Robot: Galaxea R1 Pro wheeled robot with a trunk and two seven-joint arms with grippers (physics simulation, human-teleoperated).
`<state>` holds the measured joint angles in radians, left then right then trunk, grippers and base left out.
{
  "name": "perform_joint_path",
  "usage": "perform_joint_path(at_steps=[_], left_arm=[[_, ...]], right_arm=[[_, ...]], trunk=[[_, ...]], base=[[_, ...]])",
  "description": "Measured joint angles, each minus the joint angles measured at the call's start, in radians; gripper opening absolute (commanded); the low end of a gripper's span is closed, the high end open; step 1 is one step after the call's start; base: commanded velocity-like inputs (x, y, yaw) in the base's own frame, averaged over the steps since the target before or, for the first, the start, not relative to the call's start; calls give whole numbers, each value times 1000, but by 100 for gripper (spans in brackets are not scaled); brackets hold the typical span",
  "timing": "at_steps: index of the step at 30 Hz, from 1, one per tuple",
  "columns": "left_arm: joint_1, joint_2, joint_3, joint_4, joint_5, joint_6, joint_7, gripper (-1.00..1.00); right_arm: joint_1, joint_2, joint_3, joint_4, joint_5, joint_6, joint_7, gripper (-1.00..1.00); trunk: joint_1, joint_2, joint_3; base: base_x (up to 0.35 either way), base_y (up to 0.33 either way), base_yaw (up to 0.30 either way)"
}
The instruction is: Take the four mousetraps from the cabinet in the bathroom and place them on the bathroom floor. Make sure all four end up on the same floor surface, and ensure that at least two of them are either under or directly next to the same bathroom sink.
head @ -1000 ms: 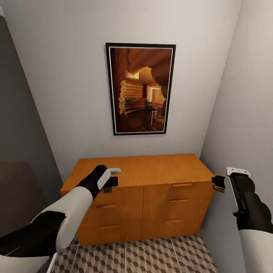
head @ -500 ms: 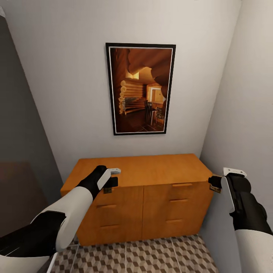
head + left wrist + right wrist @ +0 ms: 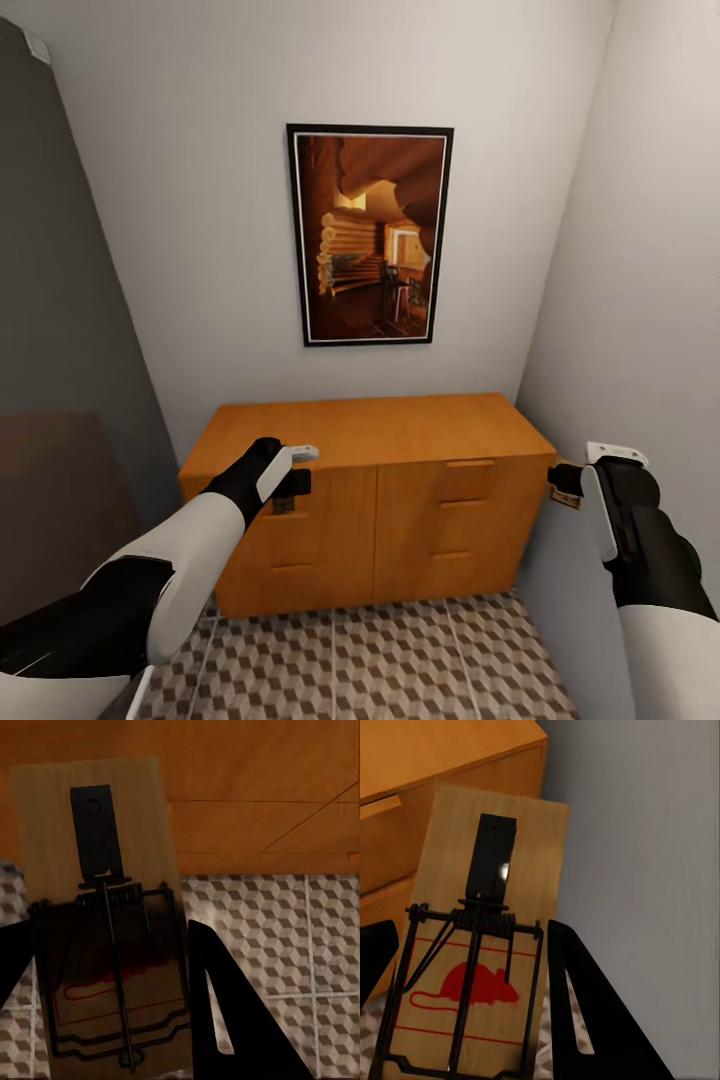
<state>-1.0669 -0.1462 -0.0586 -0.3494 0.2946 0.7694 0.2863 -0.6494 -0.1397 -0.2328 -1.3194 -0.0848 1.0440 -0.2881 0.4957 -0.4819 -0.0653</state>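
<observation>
Against the back wall stands the orange-brown cabinet [image 3: 400, 440], flat-topped, its drawers closed. In front of its left drawer column my left gripper [image 3: 290, 492] is shut on a mousetrap [image 3: 284, 504]; the left wrist view shows that wooden board with its dark metal spring [image 3: 105, 937] between the black fingers [image 3: 225, 1020], above the cube-patterned bathroom floor [image 3: 270, 945]. My right gripper [image 3: 562, 488] hangs off the cabinet's right end, shut on another mousetrap [image 3: 566, 497], whose red mouse print [image 3: 472, 967] is plain in the right wrist view.
A framed picture [image 3: 368, 235] hangs on the white wall above the cabinet. A grey wall [image 3: 640, 300] closes in tight at the right, a dark panel [image 3: 50, 400] at the left. Patterned floor tiles [image 3: 380, 660] lie in front of the cabinet.
The whole head view has shifted: cabinet and picture look smaller and farther, with more floor showing, so the camera has moved back. Both grippers still hold their mousetraps.
</observation>
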Motion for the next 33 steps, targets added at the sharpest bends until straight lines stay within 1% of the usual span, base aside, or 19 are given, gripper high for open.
perform_joint_path(at_steps=[5, 6, 8, 9, 11, 12, 13, 14, 16, 17, 18, 19, 20, 22, 24, 26, 29, 32, 33], left_arm=[[0, 0, 0, 2, 1, 0, -1, -100], [0, 0, 0, 2, 1, -1, -1, -100], [0, 0, 0, 2, 1, -1, -2, -100], [0, 0, 0, 2, 1, -1, -2, -100], [0, 0, 0, 3, 2, -2, -2, -100], [0, 0, 0, 2, 2, -1, -1, -100], [0, 0, 0, 3, 2, -1, -1, -100], [0, 0, 0, 3, 3, -2, -1, -100], [0, 0, 0, 3, 3, -2, -3, -100], [0, 0, 0, 3, 3, -2, -3, -100], [0, 0, 0, 3, 3, -2, -4, -100], [0, 0, 0, 6, 3, -2, -5, -100], [0, 0, 0, 8, 2, -3, -5, -100], [0, 0, 0, 21, -3, -4, -6, -100], [0, 2, 0, 31, -5, -5, -7, -100], [0, 4, 0, 39, -6, -6, -8, -100], [0, 6, -1, 50, -6, -7, -9, -100], [0, 6, -1, 66, -6, -14, -9, -100], [0, 6, -1, 79, -6, -28, -10, -100]], right_arm=[[0, 1, 8, 2, -2, 0, 1, -100], [0, 1, 22, 4, -3, 0, 1, -100], [0, 2, 71, 11, -6, -1, 1, -100], [0, 2, 86, 14, -5, 0, 1, -100], [0, 4, 139, 30, -8, -1, 0, -100], [0, 8, 149, 37, -6, 0, 0, -100], [2, 23, 165, 56, -10, -1, -1, -100], [3, 45, 176, 88, -10, -1, -5, -100], [-13, 90, 186, 218, -4, -1, -10, -100], [-22, 99, 188, 264, 3, 0, -11, -100], [-43, 112, 190, 355, 2, -1, -12, -100], [-68, 121, 191, 454, 4, -45, -13, -100], [-79, 125, 192, 506, 7, -83, -13, -100], [-119, 136, 193, 685, 8, -222, -13, -100], [-140, 145, 196, 780, 10, -298, -12, -100], [-152, 159, 198, 830, 11, -348, -10, -100], [-160, 173, 200, 865, 16, -395, -10, -100], [-163, 178, 203, 875, 18, -419, -9, -100], [-163, 180, 209, 878, 18, -429, -9, -100]], trunk=[[0, 0, 0], [0, 0, 0], [0, 0, 0], [0, 0, 0], [0, 0, 0], [0, 0, 0], [0, 0, 0], [0, 0, 0], [0, 0, 0], [0, 0, 0], [0, 0, 0], [0, 0, 0], [0, 0, 0], [0, 0, 0], [0, 0, 0], [0, 0, 0], [0, 0, 0], [0, 0, 0], [0, 0, 0]], base=[[-52, 0, 0], [-15, 0, 0], [-8, 0, 0], [-5, 0, 0], [-3, 0, 0], [-2, 0, 0], [-1, 0, 0], [0, 0, 0], [0, 0, 0], [0, 0, 0], [0, 0, 0], [0, 0, 0], [0, 0, 0], [0, 0, 0], [0, 0, 0], [0, 0, 0], [0, 0, 0], [0, 0, 0], [0, 0, 0]])
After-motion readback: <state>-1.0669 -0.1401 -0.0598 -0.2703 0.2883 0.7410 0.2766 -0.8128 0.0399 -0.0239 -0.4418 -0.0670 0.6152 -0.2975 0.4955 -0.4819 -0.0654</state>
